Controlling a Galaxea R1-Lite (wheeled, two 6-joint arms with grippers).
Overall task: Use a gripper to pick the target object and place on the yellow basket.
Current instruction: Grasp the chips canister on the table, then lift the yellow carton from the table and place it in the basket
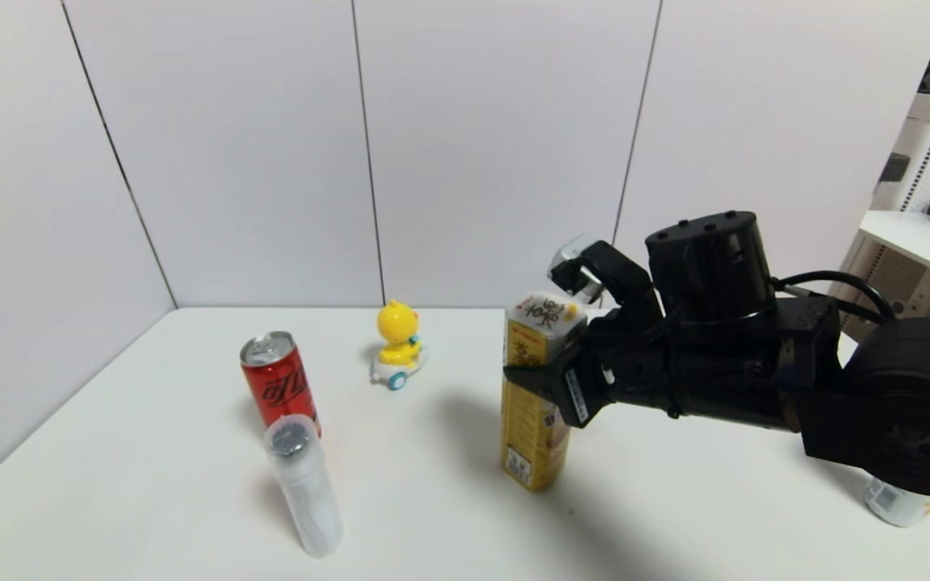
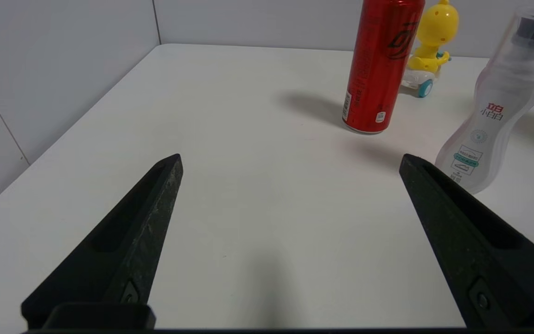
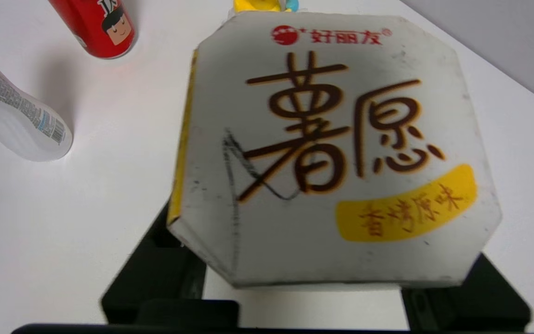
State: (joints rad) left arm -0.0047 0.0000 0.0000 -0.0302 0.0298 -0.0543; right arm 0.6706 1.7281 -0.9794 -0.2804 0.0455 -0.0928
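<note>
We've got the right claw (image 1: 550,379) clamped round the mid-height of the upright snack box (image 1: 535,395), long axis vertical, base on/just off the table (image 1: 150,484); left claw (image 2: 290,199) parked w/ fingers apart; basket not visible.

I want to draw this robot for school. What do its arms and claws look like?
The right arm is chunky and all black, with round drum-shaped joints, a thin black cable looping over it and a small silver block on top. Its right gripper carries a small white label. The left gripper has two long, matte black fingers that taper to points, each with a small screw near the base.
</note>
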